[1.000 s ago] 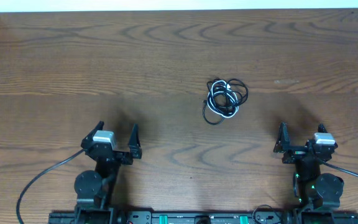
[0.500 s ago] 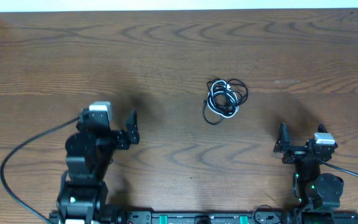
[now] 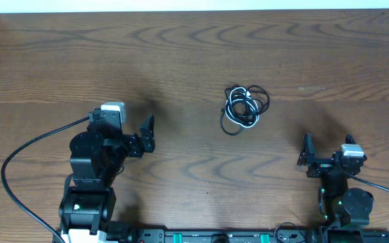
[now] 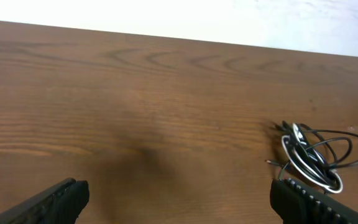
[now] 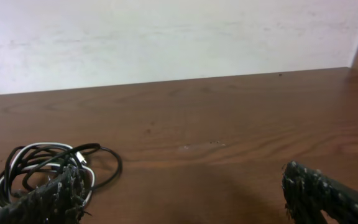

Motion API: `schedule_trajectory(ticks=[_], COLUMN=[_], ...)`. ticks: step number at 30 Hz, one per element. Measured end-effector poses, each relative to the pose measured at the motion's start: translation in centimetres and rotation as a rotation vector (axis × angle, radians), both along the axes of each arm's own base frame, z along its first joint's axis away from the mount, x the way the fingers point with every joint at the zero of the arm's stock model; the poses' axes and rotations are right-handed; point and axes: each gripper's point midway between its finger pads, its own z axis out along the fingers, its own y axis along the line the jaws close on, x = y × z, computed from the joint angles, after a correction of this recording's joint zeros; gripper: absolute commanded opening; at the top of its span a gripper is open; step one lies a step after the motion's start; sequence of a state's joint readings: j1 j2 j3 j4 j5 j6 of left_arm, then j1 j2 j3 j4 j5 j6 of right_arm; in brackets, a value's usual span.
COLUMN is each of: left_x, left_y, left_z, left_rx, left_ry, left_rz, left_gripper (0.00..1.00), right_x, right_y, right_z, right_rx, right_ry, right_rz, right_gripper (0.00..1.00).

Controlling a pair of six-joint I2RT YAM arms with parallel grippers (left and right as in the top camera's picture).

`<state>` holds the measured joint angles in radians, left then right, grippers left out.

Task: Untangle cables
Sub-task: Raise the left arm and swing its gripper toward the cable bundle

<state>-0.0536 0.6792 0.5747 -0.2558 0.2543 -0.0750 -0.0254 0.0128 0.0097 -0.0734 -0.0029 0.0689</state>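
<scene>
The left gripper [image 4: 182,200] has just risen and turned toward the tangled thin black and white cables [image 3: 245,106], untouched right of centre, so the reach is starting. It and the right gripper [image 3: 327,150], at lower right, gape apart, empty.

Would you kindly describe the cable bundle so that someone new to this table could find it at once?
On the brown wooden table, look right of centre. A small tangle of cables lies there, thin black loops wound with one white cord. It is the only loose thing on the wood.
</scene>
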Motion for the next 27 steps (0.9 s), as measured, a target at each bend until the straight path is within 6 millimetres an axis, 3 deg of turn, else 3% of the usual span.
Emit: schedule_trajectory(ticks=[9, 27], left_x=[-0.4, 0.2], left_y=[-1.3, -1.4], left_z=[0.2, -1.6], left_rx=[-0.035, -0.101], left_ry=[0.002, 0.09], left_rz=[-0.074, -0.036], left_gripper=[0.98, 0.98], right_x=[0.0, 0.0], right_y=[0.0, 0.0], right_z=[0.0, 0.0], right_rx=[0.0, 0.0], right_ry=[0.0, 0.0], right_rz=[0.0, 0.0], right_gripper=[0.99, 0.99])
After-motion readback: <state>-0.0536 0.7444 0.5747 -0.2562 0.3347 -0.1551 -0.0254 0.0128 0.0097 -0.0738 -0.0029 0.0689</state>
